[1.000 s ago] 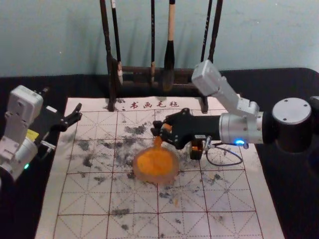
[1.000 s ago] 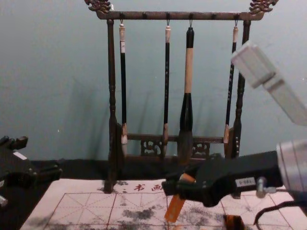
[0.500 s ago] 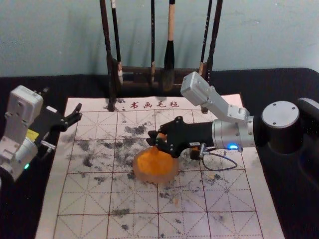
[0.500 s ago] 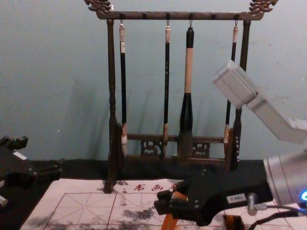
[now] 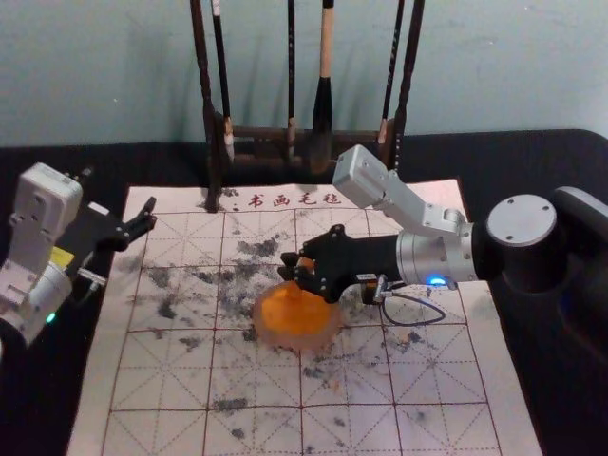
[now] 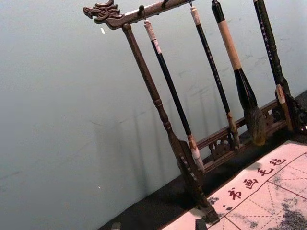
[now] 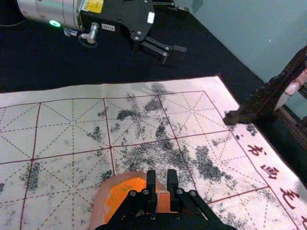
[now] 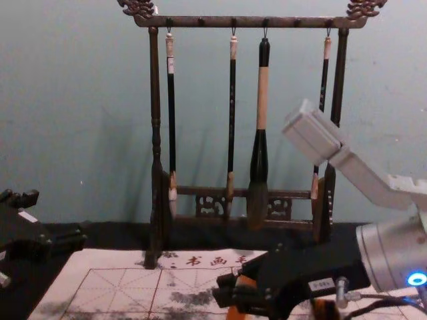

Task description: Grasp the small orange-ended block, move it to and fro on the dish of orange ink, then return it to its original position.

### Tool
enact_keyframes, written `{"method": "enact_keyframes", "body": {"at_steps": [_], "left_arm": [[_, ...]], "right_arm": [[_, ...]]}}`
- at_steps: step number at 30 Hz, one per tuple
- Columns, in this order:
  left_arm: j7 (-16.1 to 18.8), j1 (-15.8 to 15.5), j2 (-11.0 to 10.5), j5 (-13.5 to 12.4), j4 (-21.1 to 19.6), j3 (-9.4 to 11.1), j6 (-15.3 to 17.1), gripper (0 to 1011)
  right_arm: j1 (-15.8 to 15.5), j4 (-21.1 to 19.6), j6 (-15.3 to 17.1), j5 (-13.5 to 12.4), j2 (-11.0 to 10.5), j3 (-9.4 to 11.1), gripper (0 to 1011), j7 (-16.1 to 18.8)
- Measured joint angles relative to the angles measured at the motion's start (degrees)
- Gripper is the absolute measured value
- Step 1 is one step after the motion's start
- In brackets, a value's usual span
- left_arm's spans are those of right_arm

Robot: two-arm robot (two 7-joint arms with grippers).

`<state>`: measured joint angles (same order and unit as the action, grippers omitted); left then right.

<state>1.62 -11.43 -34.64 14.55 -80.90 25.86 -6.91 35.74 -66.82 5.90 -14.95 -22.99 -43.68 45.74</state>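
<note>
pinching partly hidden block (image 7: 163, 201) at dish (image 5: 272, 333), right gripper (image 5: 292, 269); left gripper (image 5: 119, 198) wide open, left edge of mat (image 5: 442, 380)

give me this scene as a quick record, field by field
right gripper: closed on the orange block
block's place: at the dish of orange ink; whether it touches the ink, cannot tell
left gripper: open and empty, near the mat's far left corner
mat: pale, gridded, dark smudges
rack: behind the mat, four brushes hanging
</note>
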Motion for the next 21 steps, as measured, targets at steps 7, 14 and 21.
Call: {"method": "enact_keyframes", "body": {"at_steps": [7, 14, 21], "left_arm": [[0.0, 0.0, 0.0, 0.0, 0.0, 0.0, 0.0, 1001], [0.0, 0.0, 0.0, 0.0, 0.0, 0.0, 0.0, 1001], [0.0, 0.0, 0.0, 0.0, 0.0, 0.0, 0.0, 1001]], "right_arm": [[0.3, 0.6, -0.1, 0.5, 0.4, -0.4, 119, -0.2], [0.3, 0.6, -0.2, 0.7, 0.4, -0.6, 119, -0.2], [0.4, 0.2, -0.1, 1.0, -0.1, -0.6, 119, 0.0]]}}
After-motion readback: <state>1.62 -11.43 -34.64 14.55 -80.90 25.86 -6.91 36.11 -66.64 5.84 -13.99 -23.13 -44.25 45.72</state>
